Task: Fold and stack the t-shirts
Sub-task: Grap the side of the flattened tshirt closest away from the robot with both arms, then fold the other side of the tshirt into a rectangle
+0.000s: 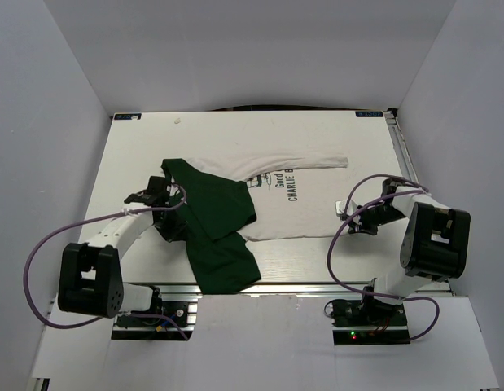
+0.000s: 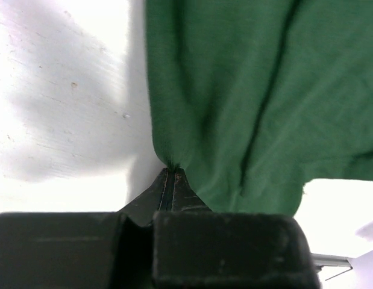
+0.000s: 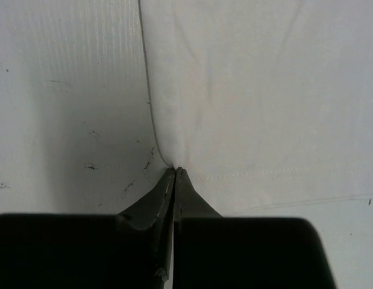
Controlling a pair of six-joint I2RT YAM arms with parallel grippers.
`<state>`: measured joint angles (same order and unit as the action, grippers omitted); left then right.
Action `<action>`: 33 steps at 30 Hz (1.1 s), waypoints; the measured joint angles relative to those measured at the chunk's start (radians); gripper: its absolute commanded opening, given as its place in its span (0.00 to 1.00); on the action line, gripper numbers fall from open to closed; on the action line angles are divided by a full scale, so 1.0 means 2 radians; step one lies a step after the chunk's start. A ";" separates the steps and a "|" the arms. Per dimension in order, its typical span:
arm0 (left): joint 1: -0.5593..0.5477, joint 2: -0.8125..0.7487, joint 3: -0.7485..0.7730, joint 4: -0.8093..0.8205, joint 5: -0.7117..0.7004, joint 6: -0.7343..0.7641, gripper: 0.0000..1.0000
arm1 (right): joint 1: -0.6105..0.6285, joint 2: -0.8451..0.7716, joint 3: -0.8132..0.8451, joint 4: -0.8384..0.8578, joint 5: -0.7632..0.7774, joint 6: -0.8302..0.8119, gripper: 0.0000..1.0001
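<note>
T-shirt [image 1: 296, 213] lies across the middle of the table [image 1: 146, 147]. White body to the right, with the "Charlie B…" print [image 1: 286, 181] facing up. Green cloth [image 1: 219, 220] is bunched over the left part, and one lobe reaches the table's near edge. Not yet folded flat, and no stack in sight.

Step in hand, as I judge it: both ends gripped, ready for a lift to spread or fold.

Left gripper [image 1: 177, 195]: jaws fully together, and the wrist view shows the tips [image 2: 172, 171] pinching a gathered edge of green cloth, with creases running from the pinch.

Right gripper [image 1: 343, 210]: jaws likewise pressed shut, tips [image 3: 176, 171] nipping the white edge of the shirt just by the stitched hem [image 3: 258, 174]. The cloth puckers toward the pinch.

Pose: left arm reaches forward and inward from its base, wrist low over the shirt's left end. Right arm bends in from the right side, wrist low at the shirt's right edge. Grippers are well apart, with the shirt between them.

Next move probably calls for both arms rising together at an even pace, keeping tension so the green bunch unrolls. Risks: a thin pinch slipping, or the green cloth dragging at the near edge.
</note>
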<state>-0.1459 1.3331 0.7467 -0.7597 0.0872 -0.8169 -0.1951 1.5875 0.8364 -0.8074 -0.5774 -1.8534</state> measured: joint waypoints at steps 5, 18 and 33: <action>0.000 -0.027 0.019 -0.016 0.005 0.006 0.00 | -0.010 -0.001 0.028 -0.033 -0.018 0.007 0.00; 0.016 -0.045 0.146 -0.051 0.017 0.024 0.00 | -0.029 -0.007 0.196 -0.080 -0.142 0.093 0.00; 0.068 0.095 0.257 -0.036 0.043 0.046 0.00 | -0.029 0.069 0.260 0.003 -0.175 0.237 0.00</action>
<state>-0.0109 1.5238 1.2606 -0.8322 0.1722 -0.7242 -0.2539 1.7260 1.3556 -0.8005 -0.9276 -1.3785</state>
